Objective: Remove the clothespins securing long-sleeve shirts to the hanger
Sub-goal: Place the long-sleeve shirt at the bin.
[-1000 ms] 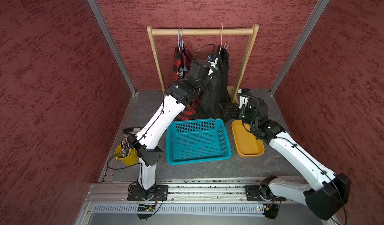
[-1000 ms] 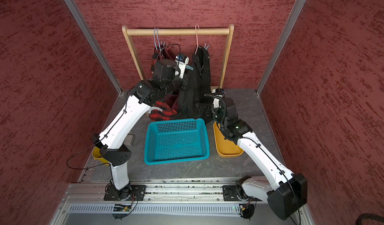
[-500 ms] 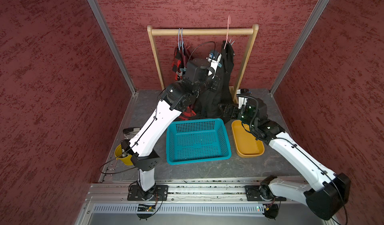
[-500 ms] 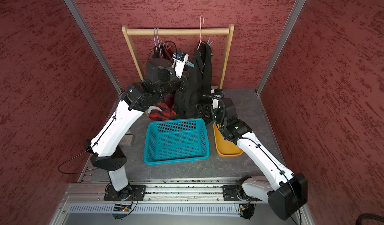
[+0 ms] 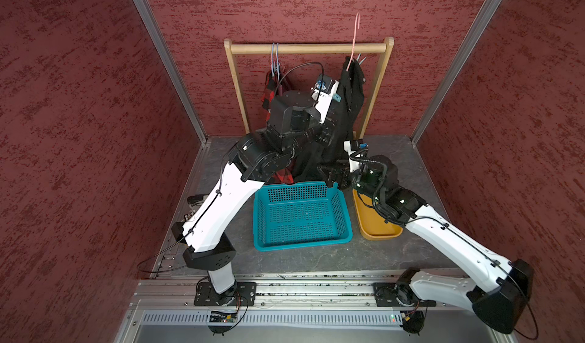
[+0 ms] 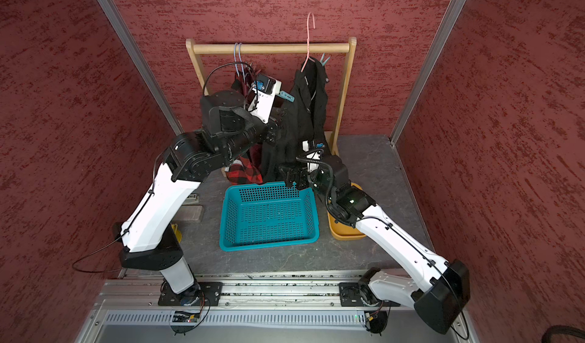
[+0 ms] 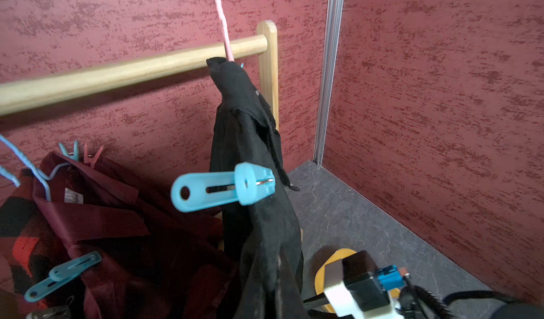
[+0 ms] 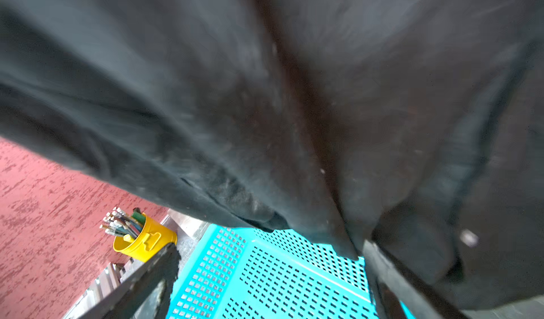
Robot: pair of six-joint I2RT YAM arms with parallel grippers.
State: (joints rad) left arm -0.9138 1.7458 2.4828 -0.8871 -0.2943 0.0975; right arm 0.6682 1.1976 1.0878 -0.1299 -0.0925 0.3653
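Observation:
The black shirt [image 5: 351, 104] hangs on a pink hanger [image 5: 355, 40] whose hook stands above the wooden rod [image 5: 285, 49]. My left gripper [image 5: 336, 126] is shut on the shirt's fabric below a teal clothespin [image 7: 223, 189] clipped to its edge. Another teal clothespin [image 5: 361, 60] sits by the collar. The maroon shirt [image 7: 117, 223] and plaid shirt [image 5: 269, 93] hang at the rod's left, with a teal clothespin [image 7: 63, 274] low on the maroon one. My right gripper [image 8: 265, 285] is open under the black shirt's hem, holding nothing.
A teal basket [image 5: 300, 240] sits on the floor in front of the rack, with an orange tray [image 5: 376, 230] to its right. A yellow cup of pens [image 8: 144, 238] stands at the left by my left arm's base. Red walls close in on three sides.
My left arm has risen and drawn back, carrying the black shirt and pink hanger up and toward the rod's right end. The right arm has moved a little to the left.

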